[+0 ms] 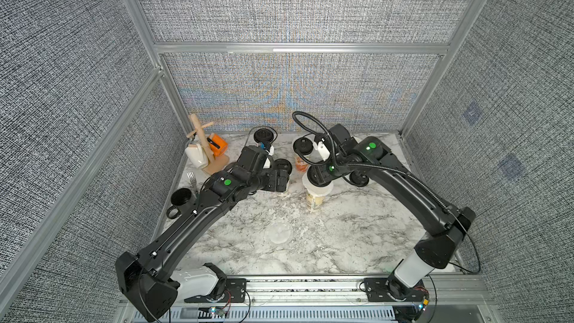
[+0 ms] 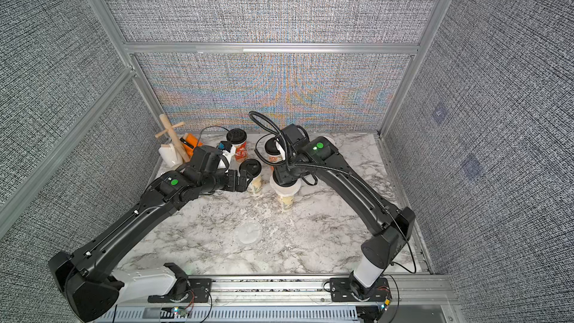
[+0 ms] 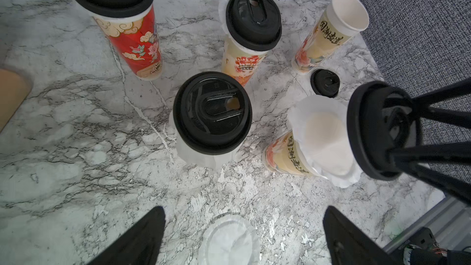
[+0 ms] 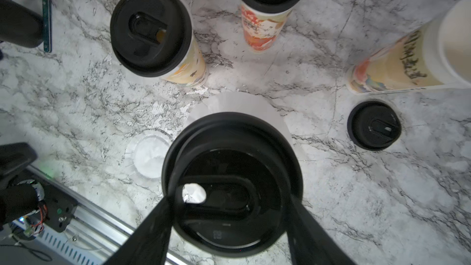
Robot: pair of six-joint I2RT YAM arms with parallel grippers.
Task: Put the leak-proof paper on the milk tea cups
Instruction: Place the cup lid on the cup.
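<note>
leak-proof paper (image 4: 237, 103) is lying under the right gripper (image 4: 230, 200), which is clamping a black lid (image 4: 234, 138); left gripper (image 3: 243, 215) is gaping.

The table (image 1: 357, 237) is white with grey marble lines. Five tall cups stand on it toward the back. One is the red cup (image 3: 132, 42), and the open cup (image 3: 328, 39) stands near the back wall. A black lid (image 3: 325, 83) lies flat close to the open cup. One round paper (image 1: 279, 233) lies flat in front, apart from the cups. Along the left edge are a black mug (image 1: 181, 198), a fork (image 1: 192, 178) and a wooden stand (image 1: 214, 166).
</note>
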